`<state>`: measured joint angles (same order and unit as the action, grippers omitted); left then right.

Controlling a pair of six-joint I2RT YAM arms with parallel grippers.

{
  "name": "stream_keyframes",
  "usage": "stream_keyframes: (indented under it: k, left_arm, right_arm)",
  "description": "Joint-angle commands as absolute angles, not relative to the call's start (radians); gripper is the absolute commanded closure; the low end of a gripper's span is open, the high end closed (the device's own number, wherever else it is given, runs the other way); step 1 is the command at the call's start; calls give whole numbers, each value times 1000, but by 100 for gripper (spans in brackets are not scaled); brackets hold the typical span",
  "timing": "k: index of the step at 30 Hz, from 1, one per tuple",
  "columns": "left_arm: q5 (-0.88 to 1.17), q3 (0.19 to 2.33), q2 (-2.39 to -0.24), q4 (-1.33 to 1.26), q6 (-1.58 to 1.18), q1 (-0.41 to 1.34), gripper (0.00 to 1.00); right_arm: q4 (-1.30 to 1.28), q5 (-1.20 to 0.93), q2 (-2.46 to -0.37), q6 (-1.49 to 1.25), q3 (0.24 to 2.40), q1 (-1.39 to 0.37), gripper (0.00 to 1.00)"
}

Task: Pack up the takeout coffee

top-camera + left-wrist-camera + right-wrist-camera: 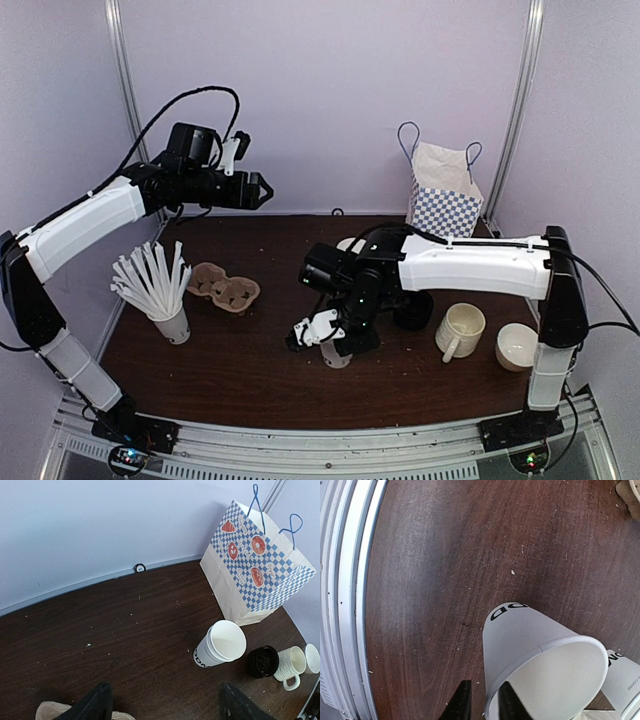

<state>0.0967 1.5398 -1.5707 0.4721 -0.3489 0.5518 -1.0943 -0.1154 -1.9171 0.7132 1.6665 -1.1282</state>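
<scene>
Dark wooden tabletop (230, 380) sits between pale lilac walls (330, 90). We see the right claw (484, 703) slightly open around the rim of 1 open-topped white paper cup (535, 650) with dark lettering, near the tabletop's middle. A 2nd open cup (222, 644) stands farther back, in front of the checked paper bag (257, 565). Beside it are a black lid (263, 661) and a ribbed mug (291, 664). The left claw (165, 705) hangs high, spread wide, gripping nothing. A cardboard carrier (225, 288) lies left.
</scene>
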Motion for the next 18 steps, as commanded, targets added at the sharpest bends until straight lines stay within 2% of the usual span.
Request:
stream_keyframes:
  k: [1,3,6,13,18]
  left_arm:
    - [105,1532,-1557,433,-334,554,24]
    - [112,1532,-1559,433,-334,554,23]
    - [119,1534,-1562,435,-334,554,23]
    - [116,1533,-1564,433,-320,555,23]
    - [148,1533,-1560,426,-306,555,23]
  right_arm:
    - [-1081,-110,-1882,691,1652,-1136,69]
    - [-1098,-107,-1869,689,1662,-1136,63]
    - [-1135,-102,-1850,686,1688,-1134,60]
    - [-1237,-193,-1808,666,1762,-1085,56]
    - [-1248,-210,-1724,670,1684,-954,59]
